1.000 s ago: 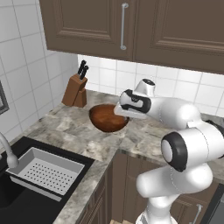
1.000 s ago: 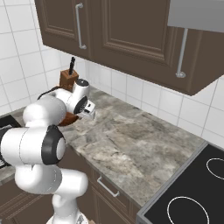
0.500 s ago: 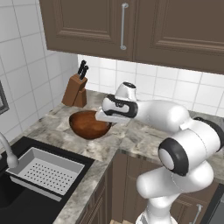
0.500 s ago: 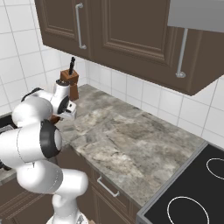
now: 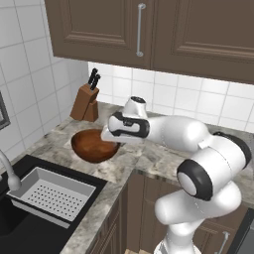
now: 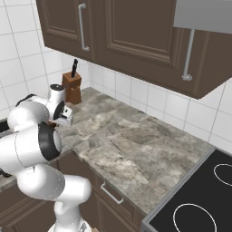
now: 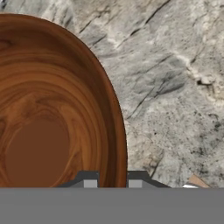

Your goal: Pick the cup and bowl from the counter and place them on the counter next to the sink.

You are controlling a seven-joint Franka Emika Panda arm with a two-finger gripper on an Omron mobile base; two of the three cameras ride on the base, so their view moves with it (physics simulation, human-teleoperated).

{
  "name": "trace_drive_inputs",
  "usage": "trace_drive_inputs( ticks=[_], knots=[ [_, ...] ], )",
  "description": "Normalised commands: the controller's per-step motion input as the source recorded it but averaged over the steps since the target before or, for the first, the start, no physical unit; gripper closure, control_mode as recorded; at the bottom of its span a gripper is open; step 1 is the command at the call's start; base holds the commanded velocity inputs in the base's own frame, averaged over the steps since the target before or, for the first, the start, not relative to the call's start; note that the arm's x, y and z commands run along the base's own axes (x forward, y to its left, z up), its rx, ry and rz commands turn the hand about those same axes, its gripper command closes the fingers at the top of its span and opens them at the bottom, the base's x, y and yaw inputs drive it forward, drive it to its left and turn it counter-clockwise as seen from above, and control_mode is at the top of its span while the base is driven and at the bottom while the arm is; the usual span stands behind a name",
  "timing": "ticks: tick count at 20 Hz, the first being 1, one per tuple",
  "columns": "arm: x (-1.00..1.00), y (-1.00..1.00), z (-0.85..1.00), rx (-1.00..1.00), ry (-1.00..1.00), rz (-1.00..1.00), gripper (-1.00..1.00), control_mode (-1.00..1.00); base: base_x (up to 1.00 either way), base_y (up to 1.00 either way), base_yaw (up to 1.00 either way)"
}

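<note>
Since a second ago, the arm has swung the bowl (image 5: 94, 145) toward the left of the left base view — it was near the middle of the counter (image 5: 144, 158) then, and now it sits in the left middle of the frame, closer to the sink (image 5: 20, 233). It looks a little tilted and raised over the stone, but I cannot tell for sure if it touches.

From the hand view, the gripper (image 7: 113, 178) is at the bottom middle, and its two dark tips pinch the bowl's rim, one tip inside and one outside. So the gripper is closed on the bowl. The bowl is big and brown and shiny like wood, and it takes up the left half of that frame. Grey marbled counter shows to the right of it.

Over in the left base view, the gripper (image 5: 112, 140) is just right of the bowl, holding its near edge. A knife block (image 5: 85, 102) stands in the upper left, behind the bowl, by the white wall tiles. A light grey rack (image 5: 52, 193) lies in the lower left, inside the black sink, with a bit of silver faucet (image 5: 9, 173) at the left edge.

On the right base view, the arm fills the left side, and the knife block (image 6: 71, 88) is behind it — a black stovetop (image 6: 199, 199) is in the lower right.
</note>
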Motion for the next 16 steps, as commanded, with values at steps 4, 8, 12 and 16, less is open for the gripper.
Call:
trace_drive_inputs(
  ticks=[4, 8, 12, 16],
  knots=[
    [0.01, 0.0, -0.26, -0.01, 0.0, -0.05, 1.0, -1.0, 0.0, 0.0, 0.0],
    [0.0, 0.0, -0.16, -0.01, 0.0, -0.05, 1.0, -1.0, 0.0, 0.0, 0.0],
    [0.0, 0.04, -0.1, 0.0, 0.0, -0.03, 1.0, -1.0, 0.0, 0.0, 0.0],
    [0.0, 0.01, -0.23, 0.0, 0.0, -0.04, 1.0, -1.0, 0.0, 0.0, 0.0]
  ],
)
